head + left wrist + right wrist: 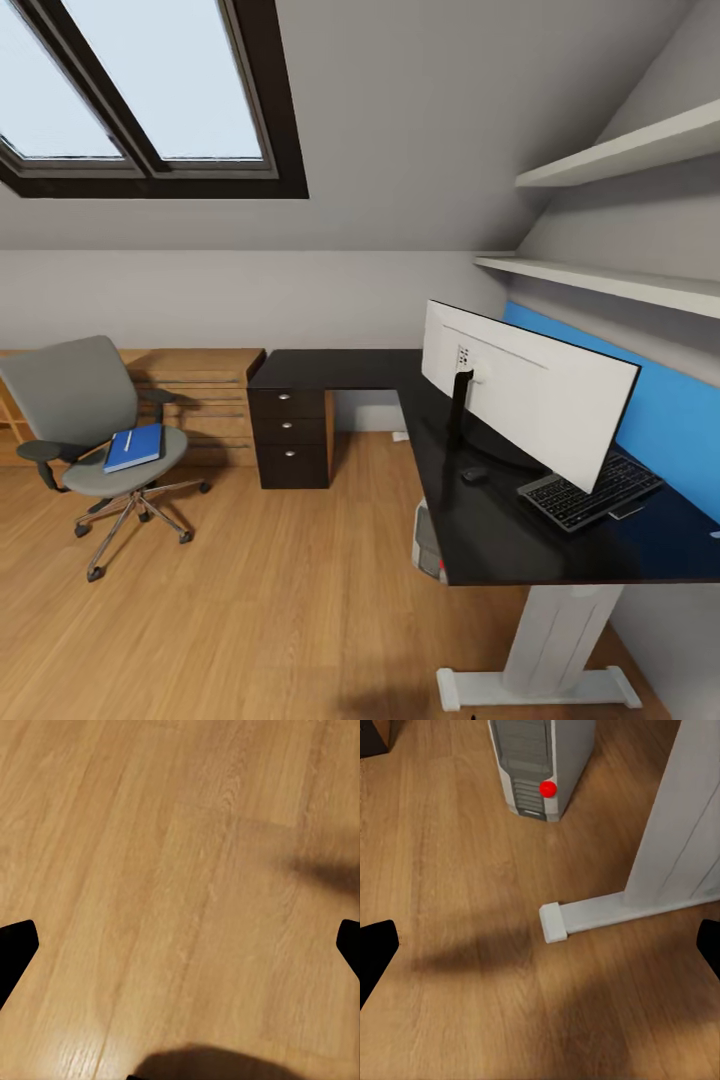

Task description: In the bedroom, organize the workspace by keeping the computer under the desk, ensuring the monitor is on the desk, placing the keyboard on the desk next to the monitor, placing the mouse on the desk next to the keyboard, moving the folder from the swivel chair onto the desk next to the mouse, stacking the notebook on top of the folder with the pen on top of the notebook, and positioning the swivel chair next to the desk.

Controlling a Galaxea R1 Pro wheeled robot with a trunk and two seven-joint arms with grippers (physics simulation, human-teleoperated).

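A black L-shaped desk [330, 368] runs along the right wall. A white monitor [530, 390] stands on it, back toward me, with a dark keyboard [592, 490] behind it and a small black mouse [474, 475] near its stand. The grey computer tower [428, 545] sits under the desk on the floor, and its front with a red button [540, 765] shows in the right wrist view. At the left a grey swivel chair [75, 400] carries a blue folder or notebook [134, 447] with a pen on top. My left gripper [180, 945] and right gripper [540, 945] hang open above bare wood floor.
A black drawer unit [291, 438] stands under the desk's far end, beside a wooden dresser [200, 400]. The desk's white leg and foot [607, 911] lie close to my right gripper. Two wall shelves [620, 285] hang above the desk. Open wood floor [260, 600] lies between chair and desk.
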